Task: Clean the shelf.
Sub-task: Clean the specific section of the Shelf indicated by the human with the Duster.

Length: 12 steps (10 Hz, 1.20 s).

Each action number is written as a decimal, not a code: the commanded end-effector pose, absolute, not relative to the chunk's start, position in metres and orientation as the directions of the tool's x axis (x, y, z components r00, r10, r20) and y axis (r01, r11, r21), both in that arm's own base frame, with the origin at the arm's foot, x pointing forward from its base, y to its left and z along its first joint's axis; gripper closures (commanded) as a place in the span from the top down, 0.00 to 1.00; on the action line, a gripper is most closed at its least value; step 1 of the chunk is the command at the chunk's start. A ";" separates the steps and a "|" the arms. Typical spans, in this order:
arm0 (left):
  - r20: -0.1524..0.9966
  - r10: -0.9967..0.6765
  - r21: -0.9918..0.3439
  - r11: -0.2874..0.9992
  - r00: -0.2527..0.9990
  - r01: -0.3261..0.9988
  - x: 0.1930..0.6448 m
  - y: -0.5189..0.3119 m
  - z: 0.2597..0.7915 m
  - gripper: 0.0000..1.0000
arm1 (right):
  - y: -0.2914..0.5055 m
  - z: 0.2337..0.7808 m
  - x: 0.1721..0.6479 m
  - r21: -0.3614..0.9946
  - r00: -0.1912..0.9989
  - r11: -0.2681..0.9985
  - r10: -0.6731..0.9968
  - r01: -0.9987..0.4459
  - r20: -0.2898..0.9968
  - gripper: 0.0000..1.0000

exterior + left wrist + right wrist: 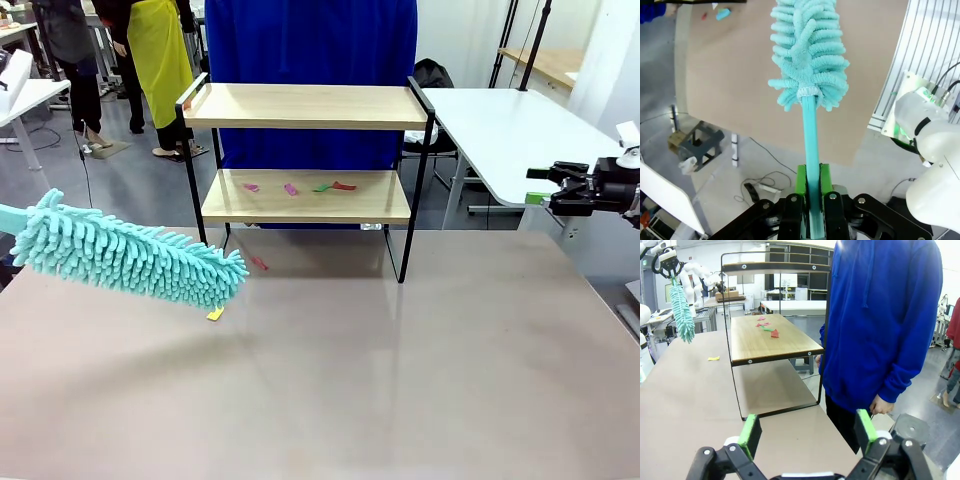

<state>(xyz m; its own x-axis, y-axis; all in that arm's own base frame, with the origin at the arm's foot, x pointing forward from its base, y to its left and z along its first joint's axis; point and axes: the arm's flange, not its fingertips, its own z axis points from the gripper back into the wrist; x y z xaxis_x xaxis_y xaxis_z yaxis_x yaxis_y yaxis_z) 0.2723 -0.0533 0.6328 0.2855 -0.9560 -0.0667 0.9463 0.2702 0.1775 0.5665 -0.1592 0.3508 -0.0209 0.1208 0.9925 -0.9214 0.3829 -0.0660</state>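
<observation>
Green pads [801, 179] of the left gripper [811, 175] are clamped hard on the thin teal handle [811, 130] of a fluffy duster [807, 50], with the jaws pinched as narrow as the handle allows. The grip sits low on the stem, so the whole head reaches out ahead of the fingers, a hold that looks chosen for reach into the rack. Beyond the head lies the brown table [420, 360]. Farther ahead stands the shelf [305, 105], upright at the table's far edge and apart from the duster's tip. Its lower board carries coloured paper scraps [300, 187], while the top board looks bare. A yellow scrap [215, 314] lies on the table near the tip, and a pink scrap [259, 263] lies between the tip and the rack.

The right gripper [808, 432] waits with its fingers [751, 432] spread wide and nothing between them. It is held off to the side, well apart from the rack, probably to leave the duster room. Ahead of those fingers the shelf stands end-on. Just beside it is a person [885, 315] in a blue hoodie, one hand [881, 404] hanging down.

The left wrist view gives the grip itself, pad against handle, which the front view cuts off at its edge. The front view in turn lays out the gap between duster and rack, with both boards side-on. The right wrist view adds the person's hand and looks along the length of the lower board, where the scraps lie towards the far end. It also shows the duster hanging head-down from the far gripper.
</observation>
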 end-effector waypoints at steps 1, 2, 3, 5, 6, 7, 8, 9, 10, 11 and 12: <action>-0.060 -0.954 0.175 0.279 0.293 0.944 0.272 -0.052 0.632 0.13 | -0.158 0.355 0.566 -0.051 -0.004 0.386 0.121 -0.921 0.993 1.00; -0.060 -0.954 0.175 0.279 0.293 0.944 0.272 -0.052 0.632 0.13 | -0.158 0.355 0.566 -0.051 -0.004 0.386 0.121 -0.921 0.993 1.00; -0.060 -0.954 0.175 0.279 0.293 0.944 0.272 -0.052 0.632 0.13 | -0.158 0.355 0.566 -0.051 -0.004 0.386 0.121 -0.921 0.993 1.00; -0.060 -0.954 0.175 0.279 0.293 0.944 0.272 -0.052 0.632 0.13 | -0.158 0.355 0.566 -0.051 -0.004 0.386 0.121 -0.921 0.993 1.00; -0.060 -0.954 0.175 0.279 0.293 0.944 0.272 -0.052 0.632 0.13 | -0.158 0.355 0.566 -0.051 -0.004 0.386 0.121 -0.921 0.993 1.00; -0.060 -0.954 0.175 0.279 0.293 0.944 0.272 -0.052 0.632 0.13 | -0.158 0.355 0.566 -0.051 -0.004 0.386 0.121 -0.921 0.993 1.00; -0.060 -0.954 0.175 0.279 0.293 0.944 0.272 -0.052 0.632 0.13 | -0.158 0.355 0.566 -0.051 -0.004 0.386 0.121 -0.921 0.993 1.00; -0.060 -0.954 0.175 0.279 0.293 0.944 0.272 -0.052 0.632 0.13 | -0.158 0.355 0.566 -0.051 -0.004 0.386 0.121 -0.921 0.993 1.00; -0.060 -0.954 0.175 0.279 0.293 0.944 0.272 -0.052 0.632 0.13 | -0.158 0.355 0.566 -0.051 -0.004 0.386 0.121 -0.921 0.993 1.00; -0.060 -0.954 0.175 0.279 0.293 0.944 0.272 -0.052 0.632 0.13 | -0.158 0.355 0.566 -0.051 -0.004 0.386 0.121 -0.921 0.993 1.00; -0.060 -0.954 0.175 0.279 0.293 0.944 0.272 -0.052 0.632 0.13 | -0.158 0.355 0.566 -0.051 -0.004 0.386 0.121 -0.921 0.993 1.00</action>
<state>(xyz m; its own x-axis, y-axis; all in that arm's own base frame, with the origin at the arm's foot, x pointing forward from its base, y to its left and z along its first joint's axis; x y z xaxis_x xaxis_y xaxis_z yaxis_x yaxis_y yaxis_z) 0.2723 -0.0533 0.6328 0.2855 -0.9561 -0.0667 0.9463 0.2702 0.1775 0.5665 -0.1592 0.3508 -0.0209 0.1208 0.9925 -0.9214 0.3829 -0.0660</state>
